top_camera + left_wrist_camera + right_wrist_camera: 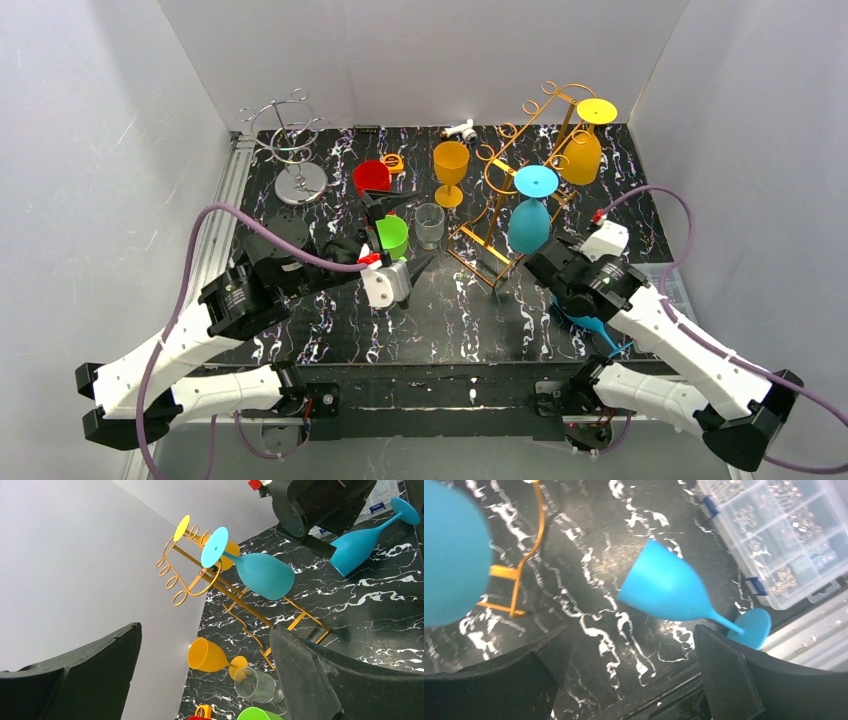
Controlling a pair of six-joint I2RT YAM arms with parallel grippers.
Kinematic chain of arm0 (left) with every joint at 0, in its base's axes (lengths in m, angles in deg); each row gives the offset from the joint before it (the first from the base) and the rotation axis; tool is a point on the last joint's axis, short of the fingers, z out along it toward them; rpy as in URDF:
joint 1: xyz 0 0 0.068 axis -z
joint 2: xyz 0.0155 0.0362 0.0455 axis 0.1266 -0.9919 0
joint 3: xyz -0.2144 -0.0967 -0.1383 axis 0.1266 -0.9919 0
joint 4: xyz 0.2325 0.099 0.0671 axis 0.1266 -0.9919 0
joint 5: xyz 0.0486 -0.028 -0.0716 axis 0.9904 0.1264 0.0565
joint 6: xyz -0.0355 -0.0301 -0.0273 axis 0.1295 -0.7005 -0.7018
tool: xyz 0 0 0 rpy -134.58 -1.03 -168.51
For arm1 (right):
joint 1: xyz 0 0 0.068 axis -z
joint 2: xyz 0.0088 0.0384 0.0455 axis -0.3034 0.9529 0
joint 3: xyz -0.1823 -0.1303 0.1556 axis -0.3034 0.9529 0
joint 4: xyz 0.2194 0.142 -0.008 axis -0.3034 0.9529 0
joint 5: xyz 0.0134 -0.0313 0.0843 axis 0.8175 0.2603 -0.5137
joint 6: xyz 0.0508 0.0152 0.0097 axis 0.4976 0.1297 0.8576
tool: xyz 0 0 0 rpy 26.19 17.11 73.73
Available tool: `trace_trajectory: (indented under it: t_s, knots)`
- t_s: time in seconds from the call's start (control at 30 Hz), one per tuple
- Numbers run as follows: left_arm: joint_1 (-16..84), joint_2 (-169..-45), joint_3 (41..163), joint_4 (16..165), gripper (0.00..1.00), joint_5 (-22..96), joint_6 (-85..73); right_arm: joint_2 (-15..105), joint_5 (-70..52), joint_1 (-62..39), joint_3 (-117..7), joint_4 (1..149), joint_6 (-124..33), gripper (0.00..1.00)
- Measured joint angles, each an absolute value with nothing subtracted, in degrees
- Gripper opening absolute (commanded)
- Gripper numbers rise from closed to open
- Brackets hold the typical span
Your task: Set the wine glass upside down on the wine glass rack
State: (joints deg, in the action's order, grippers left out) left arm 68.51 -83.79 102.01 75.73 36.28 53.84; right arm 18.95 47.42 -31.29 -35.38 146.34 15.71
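Now | black marbled tabletop | white walls | left fingers apart | right fingers apart

- Loose blue glass: opaque plastic with a round bowl, thin stem and flat round foot. It lies tipped on its side on the table, on the near right of the rack and clear of it. Its mouth faces the rack and its foot points away. The close view is blurred, so it only seems to rest flat.
- Rack: gold wire with curled ends, standing upright.
- Hung blue glass: upside down on the rack's near end, foot on top.
- Yellow glass: upside down on the rack's far end.
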Motion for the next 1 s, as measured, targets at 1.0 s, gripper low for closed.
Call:
trace_trajectory:
  t_s: [1.0]
  knots:
    - [68.5, -81.7, 101.9, 74.7, 0.99, 35.7, 53.9, 28.9, -3.3, 13.1, -22.0, 126.4, -21.2, 0.98]
